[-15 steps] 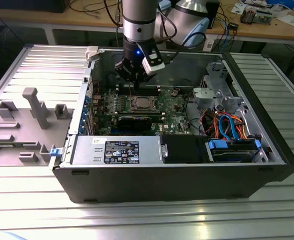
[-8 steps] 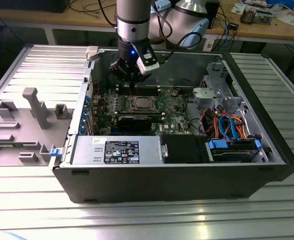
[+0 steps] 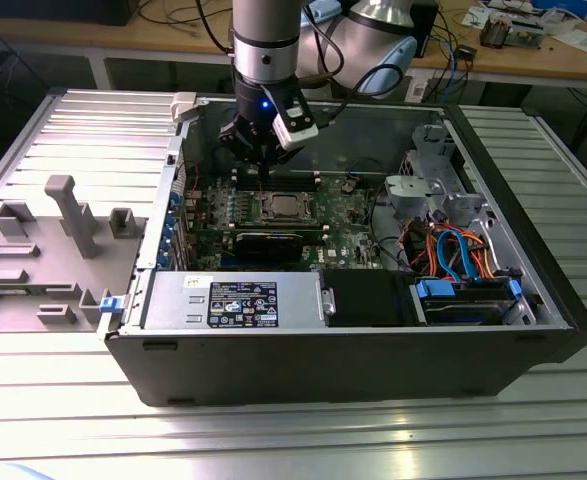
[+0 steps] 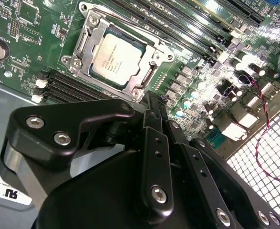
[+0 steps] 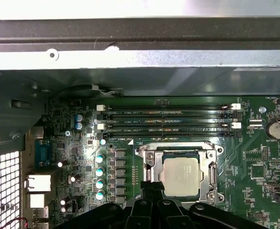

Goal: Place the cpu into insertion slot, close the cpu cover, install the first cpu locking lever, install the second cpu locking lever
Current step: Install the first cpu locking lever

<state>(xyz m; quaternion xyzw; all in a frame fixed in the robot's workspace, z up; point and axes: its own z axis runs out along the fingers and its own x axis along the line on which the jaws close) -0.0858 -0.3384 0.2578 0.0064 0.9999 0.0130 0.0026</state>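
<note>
Presently: I read the cpu (image 5: 180, 176) as seated face up in the slot (image 5: 178, 145), inside the open case (image 3: 373, 350) on the counter (image 3: 73, 400).
Cover: the cover (image 4: 84, 45) lies down around the cpu, and its window frames the metal face.
Levers: thin rods (image 5: 215, 168) run along the socket edges. I cannot tell whether either is hooked under its catch.
Jaws: together, with nothing between them that I can see. In both wrist views the tips hang just beside one corner of the socket, apart from the cpu face.
Arm: the arm (image 3: 265, 40) reaches down into the case, above the board (image 3: 353, 235).
Stage: in my judgement placing and covering are done, and the lever work is in hand.
Risk, slip: closed tips pushing a thin sprung rod could slide off it and strike the capacitors (image 5: 99, 176) or memory slots (image 5: 168, 119) close by.
Risk, cover: if the cover is not fully flat, forcing a lever could load the cpu unevenly and harm the contacts beneath.
Risk, order: catching the wrong lever first could leave the cover unclamped on one side.
Risk, view: my own jaws hide the near socket edge from both wrist views, so a missed catch could pass unseen.
</note>
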